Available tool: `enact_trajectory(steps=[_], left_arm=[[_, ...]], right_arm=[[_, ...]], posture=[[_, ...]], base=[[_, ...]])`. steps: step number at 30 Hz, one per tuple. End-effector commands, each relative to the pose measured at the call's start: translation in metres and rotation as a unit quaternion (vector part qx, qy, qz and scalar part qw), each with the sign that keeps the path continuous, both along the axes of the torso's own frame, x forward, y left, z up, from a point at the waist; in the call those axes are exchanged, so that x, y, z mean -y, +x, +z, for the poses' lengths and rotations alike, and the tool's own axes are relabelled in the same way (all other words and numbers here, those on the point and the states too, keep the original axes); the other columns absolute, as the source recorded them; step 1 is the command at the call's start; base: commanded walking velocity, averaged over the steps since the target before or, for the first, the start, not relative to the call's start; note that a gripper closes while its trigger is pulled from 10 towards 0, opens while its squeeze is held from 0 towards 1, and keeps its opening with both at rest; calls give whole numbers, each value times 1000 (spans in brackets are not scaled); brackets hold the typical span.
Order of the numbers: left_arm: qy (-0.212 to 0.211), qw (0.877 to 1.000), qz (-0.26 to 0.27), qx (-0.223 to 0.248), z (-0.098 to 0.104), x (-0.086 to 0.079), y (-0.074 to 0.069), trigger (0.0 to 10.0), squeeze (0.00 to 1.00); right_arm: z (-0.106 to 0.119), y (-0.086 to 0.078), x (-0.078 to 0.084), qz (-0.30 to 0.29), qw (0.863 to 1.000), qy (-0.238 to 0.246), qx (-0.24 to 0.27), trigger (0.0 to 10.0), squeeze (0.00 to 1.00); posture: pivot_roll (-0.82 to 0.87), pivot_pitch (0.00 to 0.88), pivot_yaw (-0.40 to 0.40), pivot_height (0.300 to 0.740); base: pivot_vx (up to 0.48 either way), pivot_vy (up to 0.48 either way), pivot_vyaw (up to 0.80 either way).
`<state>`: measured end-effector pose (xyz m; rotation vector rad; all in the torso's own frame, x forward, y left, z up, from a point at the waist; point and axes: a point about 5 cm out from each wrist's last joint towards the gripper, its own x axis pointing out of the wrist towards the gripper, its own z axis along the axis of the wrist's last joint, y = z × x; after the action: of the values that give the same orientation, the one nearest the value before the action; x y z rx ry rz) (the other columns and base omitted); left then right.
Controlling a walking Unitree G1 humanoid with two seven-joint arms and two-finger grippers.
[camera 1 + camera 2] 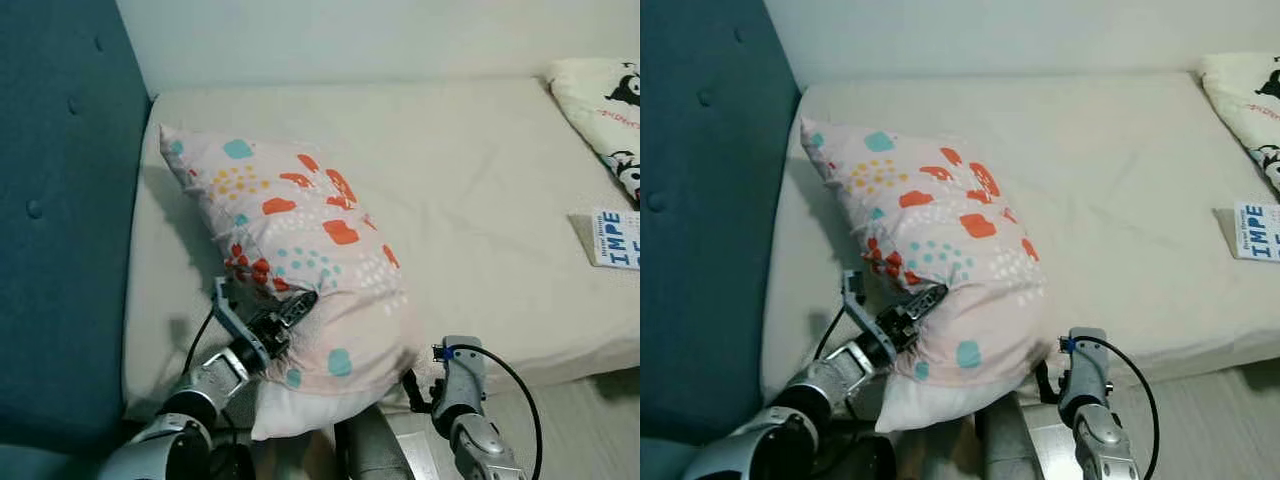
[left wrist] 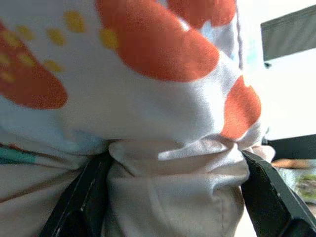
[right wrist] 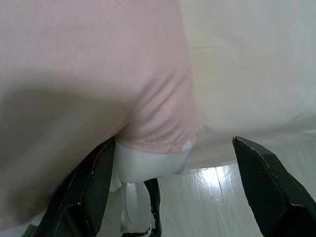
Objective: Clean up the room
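A pink pillow printed with orange, teal and yellow spots lies tilted on the beige mattress, its near end hanging over the front edge. My left gripper is shut on the pillow's lower left side. In the left wrist view, bunched pillow fabric sits between the black fingers. My right gripper is at the pillow's lower right corner, open. In the right wrist view that corner lies between the widely spread fingers, closer to one of them.
A blue padded headboard rises along the left. At the far right of the mattress lie a panda-print cushion and a white booklet with blue letters. Pale wooden floor runs below the mattress's front edge.
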<state>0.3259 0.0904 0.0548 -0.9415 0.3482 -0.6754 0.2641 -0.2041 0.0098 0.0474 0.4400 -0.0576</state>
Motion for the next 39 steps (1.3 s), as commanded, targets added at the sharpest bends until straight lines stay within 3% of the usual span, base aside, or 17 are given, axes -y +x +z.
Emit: enact_trajectory(steps=[1, 2, 3, 13, 18, 19, 22, 25, 26, 27, 28, 29, 31, 33, 36, 37, 39], left_arm=[[12, 999, -30, -32, -13, 17, -12, 10000, 0], [13, 999, -31, -31, -13, 18, -12, 10000, 0], [20, 999, -20, -22, -9, 19, -8, 0, 0], [79, 991, 101, 37, 34, 7, 32, 0, 0], [139, 973, 147, 110, 76, -4, 56, 0, 0], [195, 955, 162, 152, 94, -7, 64, 0, 0], [207, 951, 165, 161, 97, -8, 66, 0, 0], [333, 886, 269, 179, 120, -43, 78, 0, 0], [357, 870, 290, 175, 122, -53, 79, 0, 0], [357, 870, 290, 175, 122, -53, 79, 0, 0], [400, 838, 337, 156, 125, -79, 80, 0, 0], [415, 824, 356, 147, 125, -90, 79, 0, 0], [422, 818, 365, 142, 126, -96, 79, 0, 0], [463, 786, 392, 122, 122, -118, 75, 0, 0], [482, 769, 406, 108, 120, -131, 72, 0, 0], [518, 732, 433, 84, 113, -157, 63, 0, 0], [529, 722, 439, 80, 112, -164, 60, 0, 0]], right_arm=[[-9, -7, 3, -7, 1000, 4, -22, 10000, 0], [-9, -7, 3, -7, 1000, 4, -23, 10000, 0], [-9, -7, 3, -8, 1000, 5, -22, 10000, 0], [-8, -3, 2, -12, 1000, 6, -20, 10000, 0], [-5, 1, 5, -17, 1000, 4, -15, 10000, 0], [-4, 3, 6, -20, 1000, 4, -13, 10000, 0], [-4, 3, 6, -20, 1000, 4, -13, 10000, 0], [-3, 6, 7, -24, 1000, 6, -8, 10000, 0], [-3, 6, 7, -25, 1000, 6, -8, 10000, 0], [-3, 6, 7, -25, 1000, 6, -8, 10000, 0], [-3, 5, 6, -25, 1000, 7, -8, 10000, 0], [-4, 5, 6, -25, 1000, 7, -8, 10000, 0], [-4, 5, 6, -25, 1000, 7, -8, 10000, 0], [-5, 6, 4, -24, 1000, 9, -9, 10000, 0], [-5, 6, 3, -23, 1000, 10, -9, 10000, 0], [-5, 8, 1, -21, 1000, 12, -9, 10000, 0], [-5, 9, 0, -20, 1000, 12, -9, 10000, 0]], posture=[[-273, 282, -21, 637], [-273, 282, -21, 637], [-271, 280, -18, 637], [-266, 263, -11, 637], [-262, 252, -7, 637], [-261, 245, -4, 637], [-261, 245, -4, 637], [-261, 234, 5, 637], [-260, 234, 6, 637], [-260, 234, 6, 637], [-258, 232, 8, 637], [-258, 232, 8, 637], [-258, 232, 8, 637], [-243, 230, 11, 637], [-241, 229, 11, 637], [-227, 227, 11, 637], [-227, 227, 11, 637]], base=[[0, 0, 0], [0, 0, 0], [0, 0, 0], [0, 0, 0], [0, 0, 0], [0, 0, 0], [0, 0, 0], [0, 0, 0], [0, 0, 0], [0, 0, 0], [0, 0, 0], [0, 0, 0], [0, 0, 0], [0, 0, 0], [0, 0, 0], [0, 0, 0], [0, 0, 0]])
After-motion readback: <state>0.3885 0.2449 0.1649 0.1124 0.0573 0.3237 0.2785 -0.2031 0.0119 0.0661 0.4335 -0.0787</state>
